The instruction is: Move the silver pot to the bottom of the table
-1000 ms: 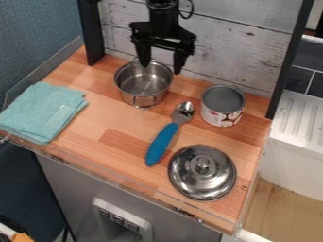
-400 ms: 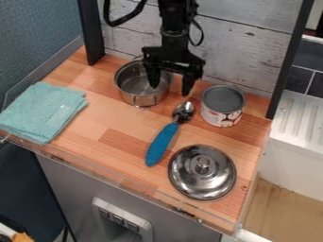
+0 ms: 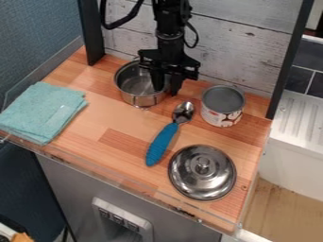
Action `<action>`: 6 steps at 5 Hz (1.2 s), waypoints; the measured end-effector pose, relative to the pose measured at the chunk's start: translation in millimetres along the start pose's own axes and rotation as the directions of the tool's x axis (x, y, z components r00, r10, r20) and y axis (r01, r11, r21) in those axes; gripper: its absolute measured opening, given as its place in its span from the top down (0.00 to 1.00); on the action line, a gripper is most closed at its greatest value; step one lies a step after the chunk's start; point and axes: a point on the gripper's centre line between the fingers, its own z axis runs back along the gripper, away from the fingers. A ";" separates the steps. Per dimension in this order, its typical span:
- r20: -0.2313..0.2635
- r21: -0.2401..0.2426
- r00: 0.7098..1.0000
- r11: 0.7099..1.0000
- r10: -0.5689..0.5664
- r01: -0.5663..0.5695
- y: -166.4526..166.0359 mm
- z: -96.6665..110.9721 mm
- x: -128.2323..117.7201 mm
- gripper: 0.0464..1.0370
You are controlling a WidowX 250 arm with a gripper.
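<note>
The gripper point(image 3: 166, 90) is at the right side of the silver pot point(image 3: 140, 99), near the back of the wooden table. One finger is inside the pot and the other is outside its right wall, the two closed on the wall between them. The pot stands upright and open-topped, and the gripper hides part of its right rim. The wooden table point(image 3: 120, 124) extends from the back wall to a clear front edge.
Right of the pot stands a tin can point(image 3: 222, 106). A blue-handled spoon point(image 3: 163, 143) lies in front of the gripper, with a metal lid point(image 3: 202, 172) at front right. A folded teal cloth point(image 3: 44, 112) lies at the left.
Coming down from above the pot, the gripper has moved forward and to the right, then slightly back left. Its fingers have drawn together around the pot's right wall. The pot has not visibly moved.
</note>
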 end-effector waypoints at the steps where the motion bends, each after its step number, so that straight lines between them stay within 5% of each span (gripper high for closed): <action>1: -0.003 -0.007 1.000 1.000 -0.014 0.014 -1.2 -0.3 -0.8 0.88; 3: 0.057 -0.057 0.998 0.998 -0.015 0.018 4.6 39.8 -11.3 0.97; 4: 0.065 -0.060 0.997 0.997 -0.050 0.054 6.4 59.7 -42.4 0.98; 6: -0.031 0.004 0.992 0.992 -0.124 0.124 16.1 34.2 -104.8 0.98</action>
